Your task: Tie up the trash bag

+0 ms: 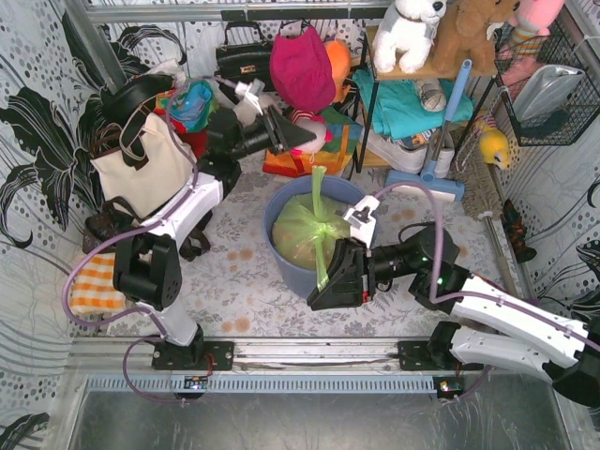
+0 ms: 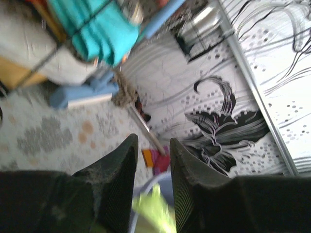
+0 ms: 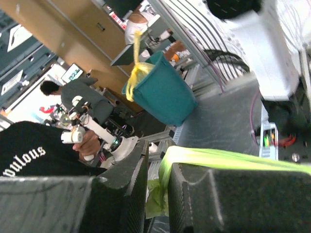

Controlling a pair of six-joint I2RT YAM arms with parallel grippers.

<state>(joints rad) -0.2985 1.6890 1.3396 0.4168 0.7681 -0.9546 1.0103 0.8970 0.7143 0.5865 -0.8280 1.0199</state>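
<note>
The lime-green trash bag (image 1: 298, 236) sits in the round blue-grey bin (image 1: 281, 274) at the table's middle, gathered into a knot near its right side. One handle strip (image 1: 321, 186) stands up from the knot. The other strip (image 1: 324, 262) runs down to my right gripper (image 1: 315, 298). In the right wrist view that strip (image 3: 218, 158) lies over one finger and drops between the jaws of my right gripper (image 3: 156, 154), which stand slightly apart. My left gripper (image 1: 309, 139) hovers open and empty above the upright strip. In the left wrist view my left gripper (image 2: 153, 141) is open over the blurred bag (image 2: 154, 209).
A cream tote bag (image 1: 141, 171) stands at the left. An orange checked cloth (image 1: 92, 283) lies beside the left arm. A shelf with plush toys (image 1: 412, 33), folded cloths and a blue-handled mop (image 1: 441, 150) stands behind the bin. A wire basket (image 1: 548, 89) hangs at the right.
</note>
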